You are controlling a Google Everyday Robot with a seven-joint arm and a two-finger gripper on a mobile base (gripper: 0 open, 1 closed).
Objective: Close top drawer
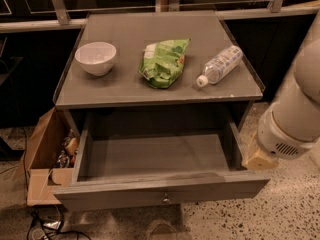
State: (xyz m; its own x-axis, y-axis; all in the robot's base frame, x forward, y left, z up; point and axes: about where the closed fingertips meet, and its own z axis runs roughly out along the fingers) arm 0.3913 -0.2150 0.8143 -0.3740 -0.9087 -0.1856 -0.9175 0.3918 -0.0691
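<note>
The top drawer [155,156] of the grey cabinet is pulled far out toward me, and its inside is bare. Its front panel [125,194] faces me at the bottom of the view, with a small round metal knob [165,200] at its centre. A white segment of my arm [292,119] hangs at the right edge, beside the drawer's right front corner and apart from it. My gripper is in view. No other drawer fronts show.
On the cabinet top [125,89] stand a white bowl [96,57], a green snack bag [164,61] and a plastic bottle [220,64] lying on its side. An open cardboard box [45,156] and cables [47,226] are on the floor at left. My beige gripper [260,159] sits at the end of my arm.
</note>
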